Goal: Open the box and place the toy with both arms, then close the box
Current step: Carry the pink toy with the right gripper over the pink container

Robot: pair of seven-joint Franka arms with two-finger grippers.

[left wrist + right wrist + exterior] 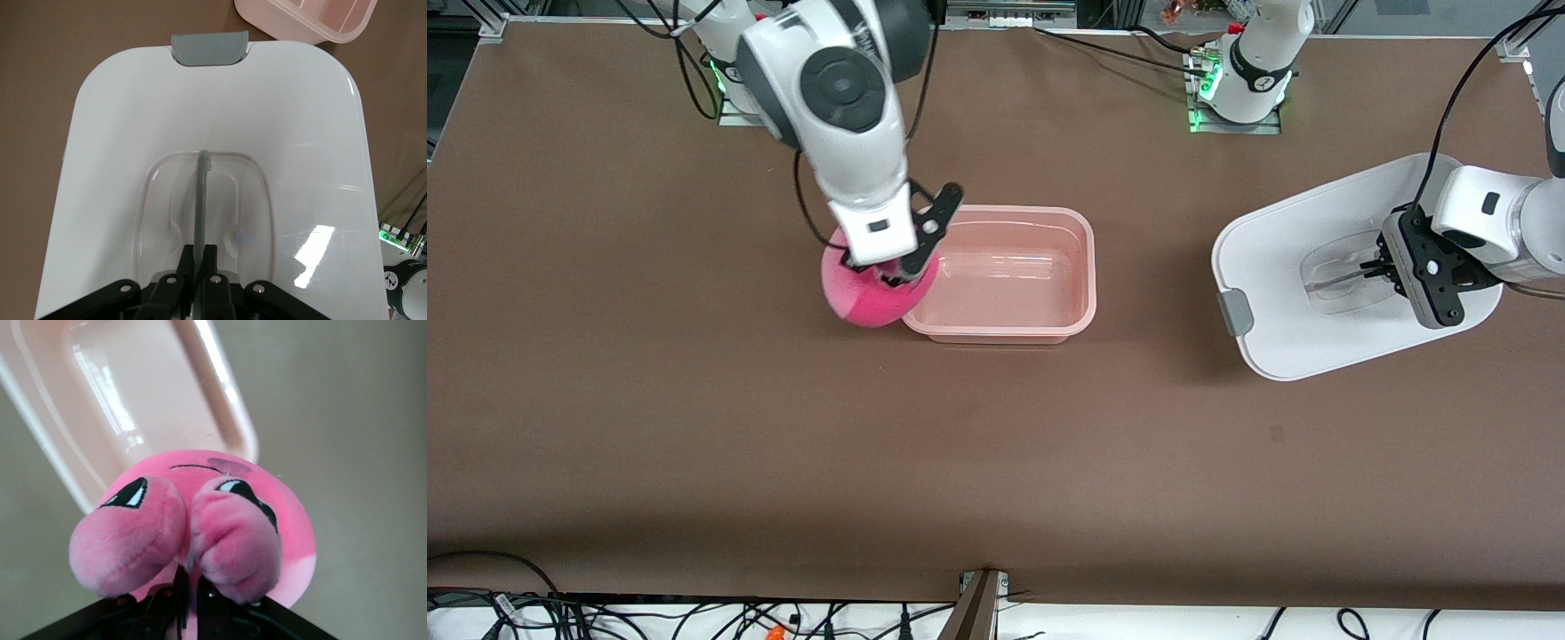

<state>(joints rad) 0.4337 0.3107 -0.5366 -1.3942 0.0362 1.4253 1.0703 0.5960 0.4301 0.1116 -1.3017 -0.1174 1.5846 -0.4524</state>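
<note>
Two-arm packing scene, lid already off. The box (pixel 1003 276), a rounded-rectangular tub of translucent pale pink plastic with a glossy floor and a rolled rim, sits open and empty near the middle of the brown tabletop (pixel 783 444). The right gripper (pixel 898 267) hangs over the box's rim at the end toward the right arm, its black fingers closed on the toy (pixel 871 293), a soft hot-pink plush dome; the right wrist view shows two paler stubby lobes and dark embroidered eyes on its fuzzy face (pixel 200 520), with the fingers pinching the plush between those lobes. The toy hangs partly over the rim and partly over bare tabletop, which suggests it is being carried across for lowering into the tub, a step not yet done. The lid (pixel 1325 267), smooth opaque white with a matte grey side clip (pixel 1234 311), is held well apart from the box toward the left arm's end of the table, evidently to keep the opening free for the right arm. The left gripper (pixel 1374 267) is over the lid's centre, its fingers closed on the thin grey bar of the recessed clear handle (pixel 203 200), a grip that would let the lid be carried back to the box once the toy is inside
</note>
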